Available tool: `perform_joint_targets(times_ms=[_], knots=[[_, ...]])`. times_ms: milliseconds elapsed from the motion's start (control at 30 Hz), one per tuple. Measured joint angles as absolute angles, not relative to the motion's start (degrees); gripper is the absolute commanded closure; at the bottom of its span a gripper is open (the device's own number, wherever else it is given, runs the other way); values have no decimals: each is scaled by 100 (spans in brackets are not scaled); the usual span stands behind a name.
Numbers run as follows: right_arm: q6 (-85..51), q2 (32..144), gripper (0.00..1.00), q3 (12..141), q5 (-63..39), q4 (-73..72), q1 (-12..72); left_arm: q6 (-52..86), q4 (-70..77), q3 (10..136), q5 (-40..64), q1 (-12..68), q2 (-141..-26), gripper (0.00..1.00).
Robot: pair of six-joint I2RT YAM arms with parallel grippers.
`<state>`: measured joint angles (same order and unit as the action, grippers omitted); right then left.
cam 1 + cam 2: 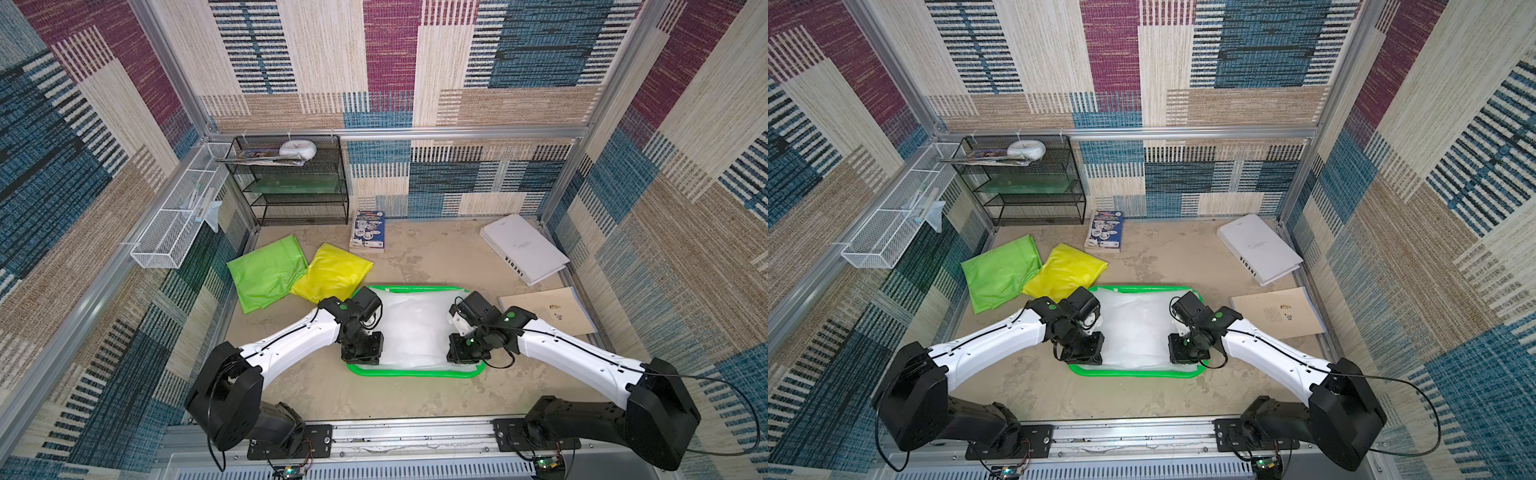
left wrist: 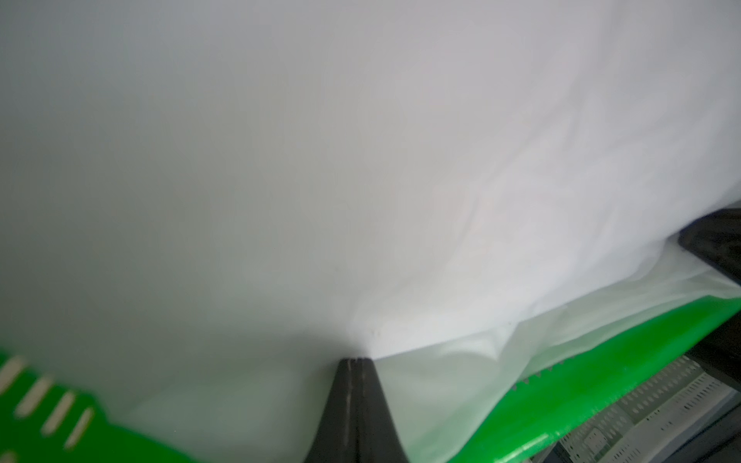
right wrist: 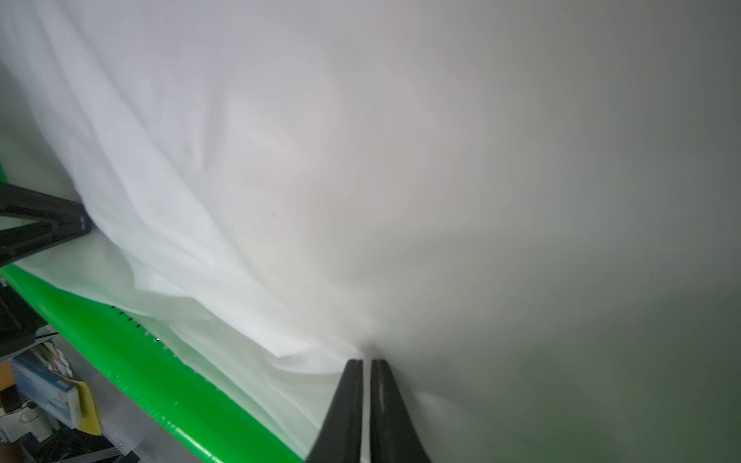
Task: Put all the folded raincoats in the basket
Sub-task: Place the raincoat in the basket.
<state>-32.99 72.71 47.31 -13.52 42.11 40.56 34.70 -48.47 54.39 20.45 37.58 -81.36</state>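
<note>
Your left hand (image 2: 355,360) pinches the white raincoat (image 1: 415,328), your right hand (image 3: 367,360) nips it too, both low in the green basket (image 1: 411,372)

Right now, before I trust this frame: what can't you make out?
Floor of the basket: both top views, covered by the white raincoat; only the rim shows.
The left fingers and right fingers: both top views, hidden under their own wrists.
How much fabric each pinch holds: wrist views, raincoat blurred close to the lens.
Title of the book by the back wall: top views, too small.
</note>
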Motion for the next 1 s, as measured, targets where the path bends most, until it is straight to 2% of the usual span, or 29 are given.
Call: perform_joint_targets(times_ms=[233, 500, 700, 1000], knots=[[-3039, 8018, 87, 6095, -349, 4674, 4053, 3251, -5330, 6316, 1653, 3621, -8263, 100], [-2945, 9192, 91, 7277, -281, 4047, 3811, 2985, -4991, 7883, 1723, 3365, -9592, 100], [-2792, 9640, 91, 7244, -464, 3728, 3181, 2993, -4587, 8208, 1658, 3028, -10444, 100], [-2585, 9358, 88, 6678, -663, 3564, 2630, 2978, -4340, 7588, 1282, 2676, -10374, 100]])
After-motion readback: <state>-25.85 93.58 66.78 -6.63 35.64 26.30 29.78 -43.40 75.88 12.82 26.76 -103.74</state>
